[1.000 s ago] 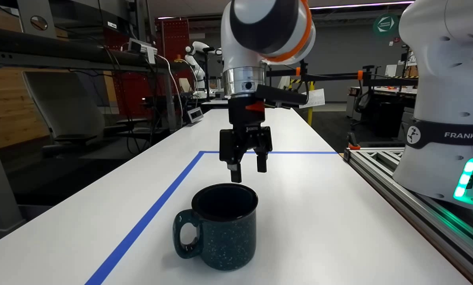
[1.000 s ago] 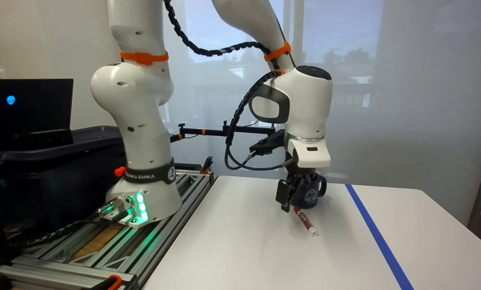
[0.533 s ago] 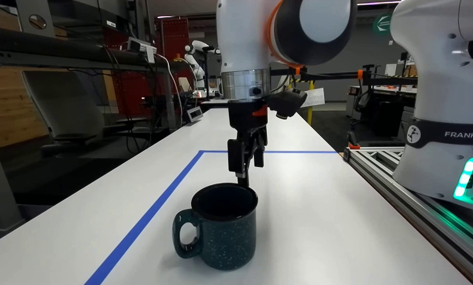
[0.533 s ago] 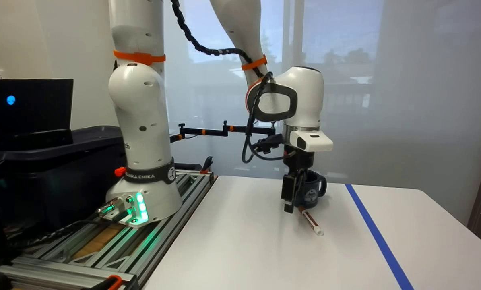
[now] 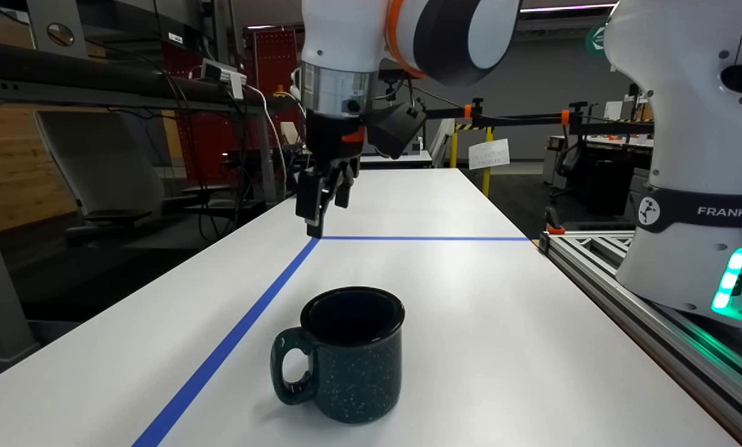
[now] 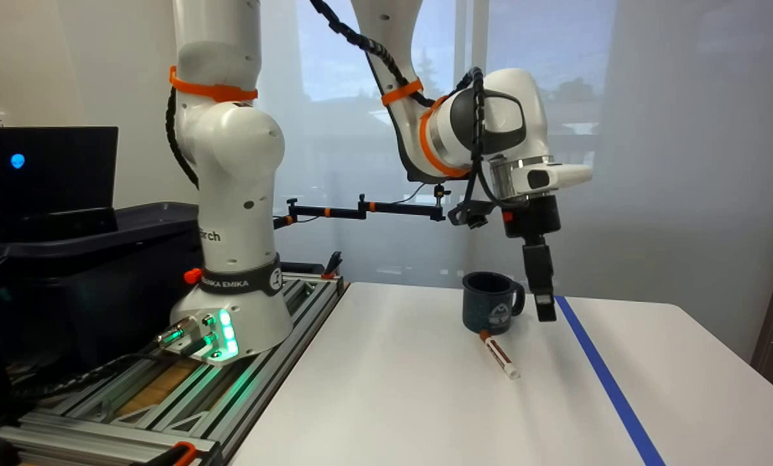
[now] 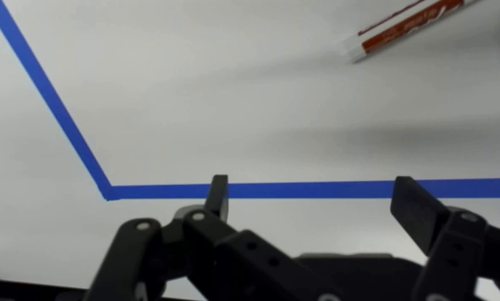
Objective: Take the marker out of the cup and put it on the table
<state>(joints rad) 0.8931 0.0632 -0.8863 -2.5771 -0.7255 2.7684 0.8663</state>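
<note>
Fingers (image 7: 417, 213), wide apart and gripping nothing, have swung away from the mug (image 6: 480, 307) toward the blue tape (image 6: 604, 377); the marker (image 6: 499, 355) lies on the worktop (image 6: 373, 388) just beside the mug, so I'd say the job's done.

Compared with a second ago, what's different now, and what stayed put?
The gripper rose and swung away from the robot base, past the cup, toward the blue tape; it now hangs open. The marker shifted slightly the same way, showing a different side. No grasp or release is visible. The cup stayed upright in place, and the marker still lies on the table.
</note>
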